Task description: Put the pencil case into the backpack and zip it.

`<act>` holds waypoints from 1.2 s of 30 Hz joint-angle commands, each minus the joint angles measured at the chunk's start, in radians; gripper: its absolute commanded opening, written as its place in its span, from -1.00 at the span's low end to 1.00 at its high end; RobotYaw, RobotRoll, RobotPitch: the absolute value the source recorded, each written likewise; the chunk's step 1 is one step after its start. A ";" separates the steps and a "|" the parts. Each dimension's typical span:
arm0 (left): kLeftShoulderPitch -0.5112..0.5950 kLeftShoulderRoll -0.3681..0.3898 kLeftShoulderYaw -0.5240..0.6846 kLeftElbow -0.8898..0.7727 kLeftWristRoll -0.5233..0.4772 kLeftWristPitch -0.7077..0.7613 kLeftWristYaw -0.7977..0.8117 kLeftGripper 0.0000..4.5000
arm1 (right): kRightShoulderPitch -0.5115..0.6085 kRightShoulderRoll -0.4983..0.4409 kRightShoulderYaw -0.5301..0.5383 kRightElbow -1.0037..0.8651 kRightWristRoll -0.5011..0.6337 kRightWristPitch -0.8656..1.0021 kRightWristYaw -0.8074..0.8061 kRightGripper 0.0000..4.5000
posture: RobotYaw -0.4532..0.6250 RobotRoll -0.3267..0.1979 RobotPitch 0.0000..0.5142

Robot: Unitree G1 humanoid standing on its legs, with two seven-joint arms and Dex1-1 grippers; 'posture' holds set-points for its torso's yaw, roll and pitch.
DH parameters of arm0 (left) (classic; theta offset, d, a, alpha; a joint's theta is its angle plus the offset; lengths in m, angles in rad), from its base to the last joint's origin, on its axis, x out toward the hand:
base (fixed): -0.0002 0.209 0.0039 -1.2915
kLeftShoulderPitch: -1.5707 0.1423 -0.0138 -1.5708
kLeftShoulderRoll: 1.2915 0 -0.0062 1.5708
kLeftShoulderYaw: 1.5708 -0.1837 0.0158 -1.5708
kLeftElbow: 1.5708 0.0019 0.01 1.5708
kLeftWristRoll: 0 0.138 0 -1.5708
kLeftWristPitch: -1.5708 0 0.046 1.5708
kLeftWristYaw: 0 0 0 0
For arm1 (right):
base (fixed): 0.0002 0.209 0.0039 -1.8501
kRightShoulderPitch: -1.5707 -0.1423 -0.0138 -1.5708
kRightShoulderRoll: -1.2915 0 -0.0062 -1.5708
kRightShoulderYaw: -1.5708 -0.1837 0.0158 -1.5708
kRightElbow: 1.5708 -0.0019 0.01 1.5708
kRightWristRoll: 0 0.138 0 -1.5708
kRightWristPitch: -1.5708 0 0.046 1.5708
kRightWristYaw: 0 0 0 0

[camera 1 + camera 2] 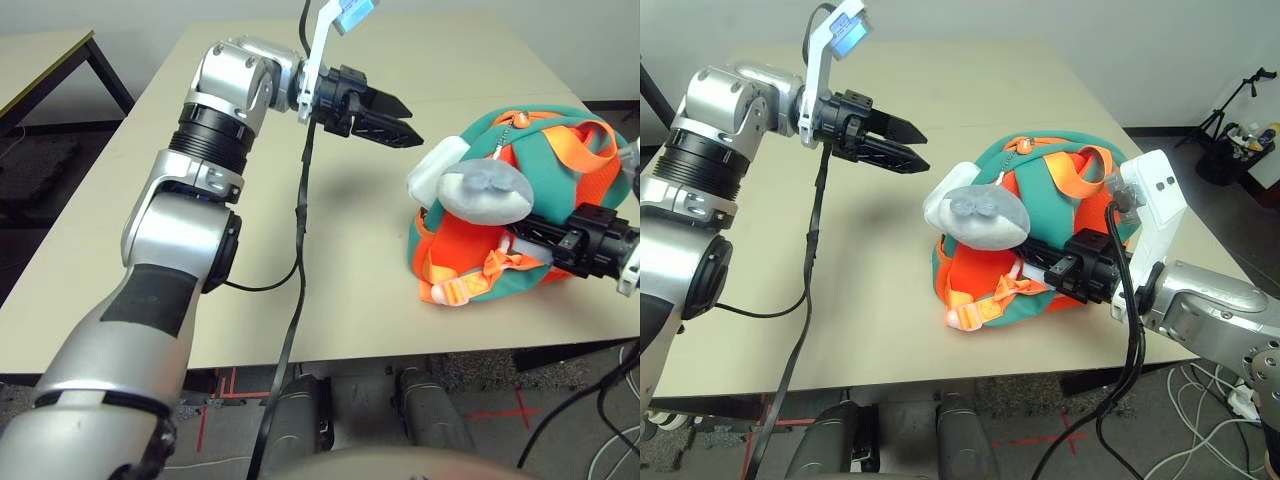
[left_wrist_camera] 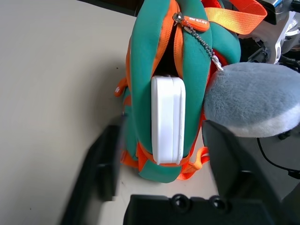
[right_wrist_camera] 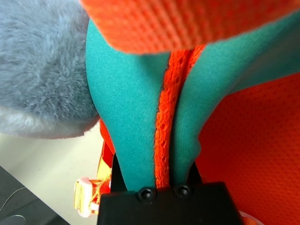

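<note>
Left gripper (image 2: 164, 140): jaws spread, nothing between them, in the air near the bag's open side. The white pencil case (image 2: 168, 121) lies ahead of them, lodged in the zip opening of the teal backpack (image 2: 140, 93), one end still sticking out past the fabric. Right gripper (image 3: 164, 173): jaws closed on the backpack, pinching teal fabric and orange trim between them. The grey plush charm (image 2: 253, 96) hangs beside the opening, off to one side of my left jaws' line to the case.

Step in hand, as I judge it: seating the case fully; the zip remains undone.

Risks noted. (a) With the case partly out, a tug or tilt from my right jaws could let it slide back onto the table (image 1: 380, 320). (b) If my left jaws push off-centre, the case may turn and jam against the orange zipper edges (image 2: 163, 44). (c) A push without a firm right pinch could shift or tip the whole bag, since it is soft. (d) The charm's chain (image 2: 204, 44) hangs from near the zipper pull (image 2: 196, 23); it could snag a left finger or foul the slider. (e) Zipping over a protruding corner would likely stall the slider.
</note>
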 commanded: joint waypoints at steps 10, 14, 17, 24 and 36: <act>0.055 -0.013 -0.030 -0.118 -0.006 0.073 -0.014 -0.27 | -0.025 0.008 0.012 0.000 -0.010 0.012 0.010 -0.95 | -0.50 0.25 -0.73; 0.077 -0.013 -0.037 -0.161 -0.012 0.099 -0.013 -0.27 | -0.027 0.009 0.011 -0.001 -0.008 0.015 0.006 -0.95 | -0.52 0.25 -0.71; 0.090 -0.014 -0.041 -0.174 -0.011 0.107 -0.011 -0.27 | -0.026 0.010 0.008 -0.003 -0.006 0.017 0.004 -0.95 | -0.52 0.25 -0.71; 0.088 -0.016 -0.050 -0.122 0.004 0.068 -0.018 -0.27 | -0.022 0.013 0.003 -0.007 -0.002 0.017 -0.002 -0.95 | -0.54 0.25 -0.69; 0.035 -0.041 -0.027 0.057 0.028 -0.044 0.001 -0.03 | -0.026 0.018 0.004 -0.007 -0.004 0.021 -0.006 -0.95 | -0.54 0.25 -0.69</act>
